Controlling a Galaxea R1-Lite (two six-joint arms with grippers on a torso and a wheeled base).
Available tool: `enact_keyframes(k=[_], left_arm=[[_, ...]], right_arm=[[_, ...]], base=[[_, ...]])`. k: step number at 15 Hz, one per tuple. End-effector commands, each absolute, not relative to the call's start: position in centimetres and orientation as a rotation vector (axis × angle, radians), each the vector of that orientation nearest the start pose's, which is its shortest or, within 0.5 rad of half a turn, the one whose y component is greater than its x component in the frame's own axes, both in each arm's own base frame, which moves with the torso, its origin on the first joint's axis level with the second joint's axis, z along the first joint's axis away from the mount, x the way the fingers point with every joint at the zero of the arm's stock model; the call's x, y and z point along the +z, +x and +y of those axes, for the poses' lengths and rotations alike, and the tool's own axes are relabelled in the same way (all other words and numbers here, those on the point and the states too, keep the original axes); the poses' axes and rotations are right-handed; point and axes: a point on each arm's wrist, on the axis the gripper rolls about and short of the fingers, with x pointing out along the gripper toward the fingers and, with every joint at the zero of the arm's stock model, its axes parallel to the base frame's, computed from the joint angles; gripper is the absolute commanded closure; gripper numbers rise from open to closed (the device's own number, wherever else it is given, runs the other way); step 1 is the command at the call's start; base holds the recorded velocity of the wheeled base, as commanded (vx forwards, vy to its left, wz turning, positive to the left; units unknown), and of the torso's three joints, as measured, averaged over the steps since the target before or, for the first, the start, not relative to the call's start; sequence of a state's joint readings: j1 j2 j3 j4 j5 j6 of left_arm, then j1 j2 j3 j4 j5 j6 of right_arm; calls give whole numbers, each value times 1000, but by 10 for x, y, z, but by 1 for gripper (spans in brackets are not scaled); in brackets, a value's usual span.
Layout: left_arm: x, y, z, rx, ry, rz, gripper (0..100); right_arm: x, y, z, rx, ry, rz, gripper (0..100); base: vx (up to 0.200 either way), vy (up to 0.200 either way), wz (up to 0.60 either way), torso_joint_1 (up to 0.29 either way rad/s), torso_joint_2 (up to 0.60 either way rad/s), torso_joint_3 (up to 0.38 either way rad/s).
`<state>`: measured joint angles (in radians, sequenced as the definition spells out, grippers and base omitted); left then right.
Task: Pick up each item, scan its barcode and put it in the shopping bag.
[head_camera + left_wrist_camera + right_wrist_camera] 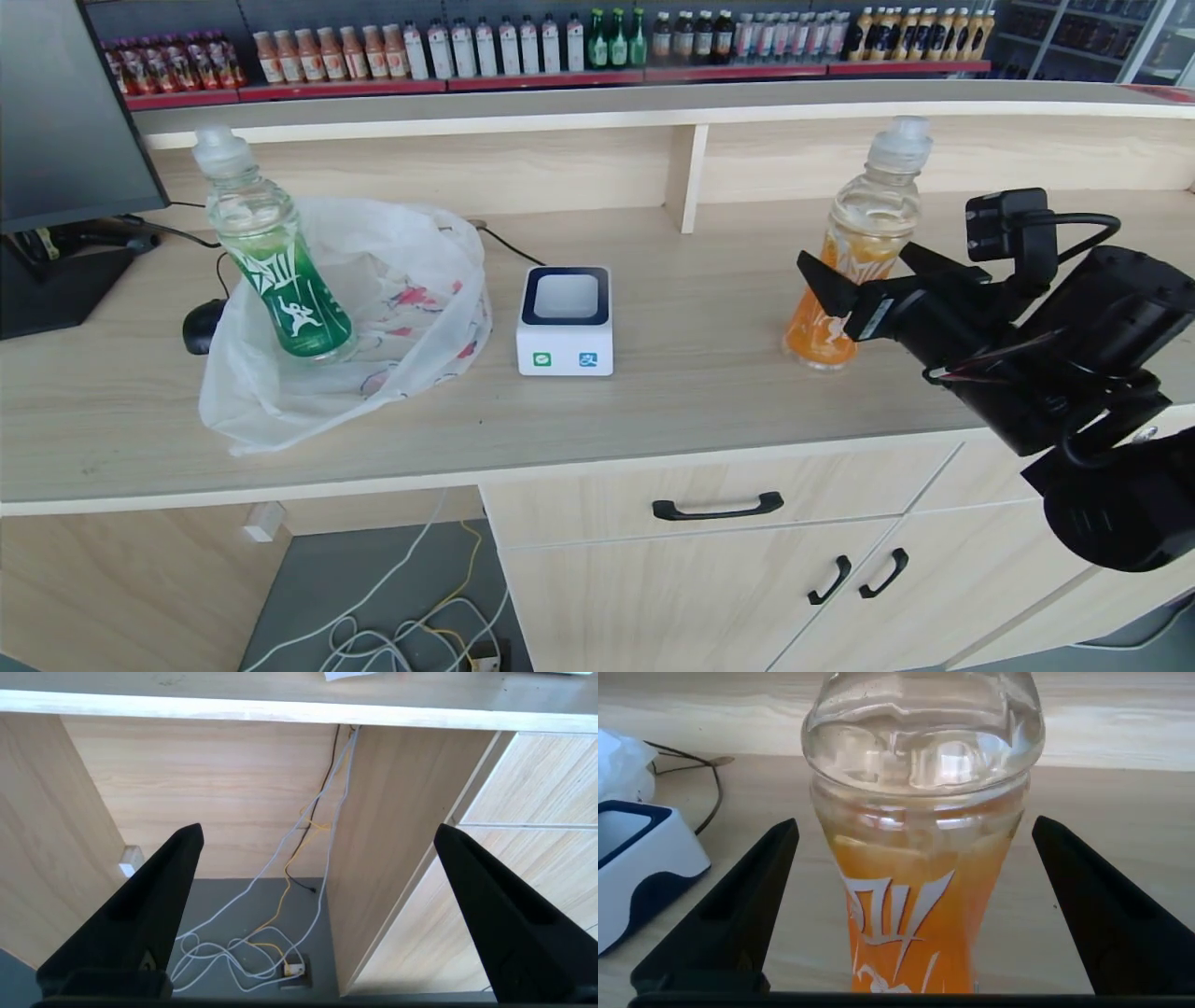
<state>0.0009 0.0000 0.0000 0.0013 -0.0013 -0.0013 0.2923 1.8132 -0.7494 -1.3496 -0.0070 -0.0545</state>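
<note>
Orange bottle [864, 224] stands upright on the table [700, 392], on the right, with the right gripper [857, 271] wide open and lined up on it, not squeezing yet. Looks like the pick-up step. The green bottle [280, 271] already sits in the shopping bag [411, 271]. Next it probably has to clamp, lift and turn the barcode toward the scanner [565, 319]. Left gripper [313, 859] hangs open below the table.

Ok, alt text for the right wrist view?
An orange bottle stands upright on the counter between the fingers of the open right gripper, untouched by them. A white scanner sits nearby, with the edge of a bag behind it.
</note>
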Motion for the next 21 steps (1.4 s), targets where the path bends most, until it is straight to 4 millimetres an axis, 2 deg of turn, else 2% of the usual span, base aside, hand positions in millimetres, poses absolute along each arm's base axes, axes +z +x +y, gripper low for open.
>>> enact_keyframes(k=[1, 9, 16, 17, 21], left_arm=[[75, -23, 0, 0, -2, 2, 0], [75, -23, 0, 0, -2, 2, 0], [75, -23, 0, -2, -2, 2, 0], [75, -23, 0, 0, -2, 2, 0], [75, -23, 0, 0, -2, 2, 0]], right_arm=[[203, 318, 97, 306, -17, -296, 0], [208, 338, 95, 298, -23, -290, 0], [206, 343, 96, 296, -24, -290, 0], [207, 342, 96, 297, -22, -293, 100], [212, 342, 96, 296, -20, -310, 100]], base=[[0, 0, 0, 0, 0, 0], [0, 0, 0, 0, 0, 0], [0, 0, 0, 0, 0, 0], [0, 0, 0, 0, 0, 0], [0, 0, 0, 0, 0, 0]])
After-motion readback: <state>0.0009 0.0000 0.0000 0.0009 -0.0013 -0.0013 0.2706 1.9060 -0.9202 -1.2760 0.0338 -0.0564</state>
